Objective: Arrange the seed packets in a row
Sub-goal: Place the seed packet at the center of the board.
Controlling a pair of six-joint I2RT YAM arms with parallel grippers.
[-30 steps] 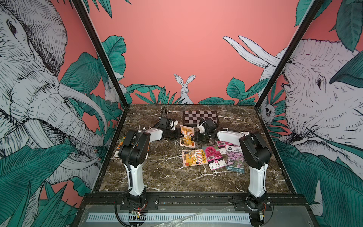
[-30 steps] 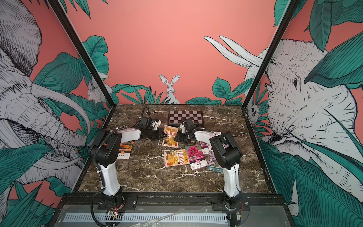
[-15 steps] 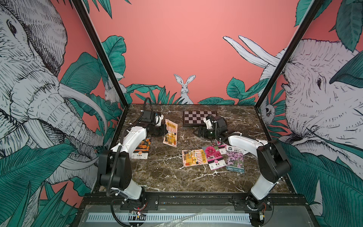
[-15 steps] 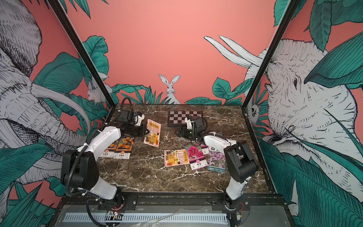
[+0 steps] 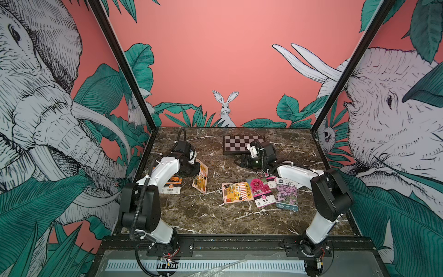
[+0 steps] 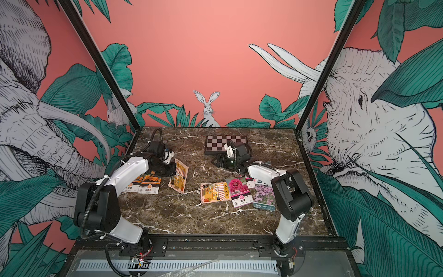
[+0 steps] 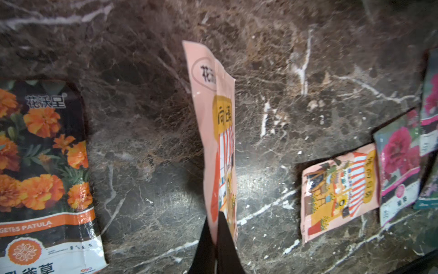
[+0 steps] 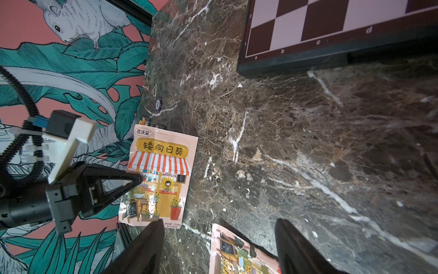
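**Hazard note: packet pinched at one edge by the left arm**

I am gripping one edge of the shop-picture packet (image 7: 218, 142) with the left gripper (image 7: 216, 233), jaws clamped tight on it. The packet is hanging on edge over the table (image 5: 215, 215), between the marigold packets (image 6: 149, 183) on the left and the cluster on the right. I cannot tell whether its lower edge is touching the table. The right gripper (image 8: 220, 221) is hovering with its jaws apart and empty, near the chess board (image 5: 242, 142) and above a corner of the second shop-picture packet (image 5: 236, 191).

Faults I am watching for:

1. **Slip.** The jaws are biting only a narrow strip of glossy film, and the packet is curling. A quick swing could pull it free.
2. **Buckling at set-down.** If I lower it edge-first, the limp film may fold or flop either way (the marigold packets are lying just beside it), and it could land on top of them.
3. **Dragging neighbours.** The magenta packet (image 5: 260, 190) is lying over the edge of the second shop-picture packet, with the lilac packet (image 5: 286, 195) just beside it. Sliding any one of them could skew the others.
4. **Snagging.** The open right jaws are working close to the board's rim, and a low sweep could catch it.
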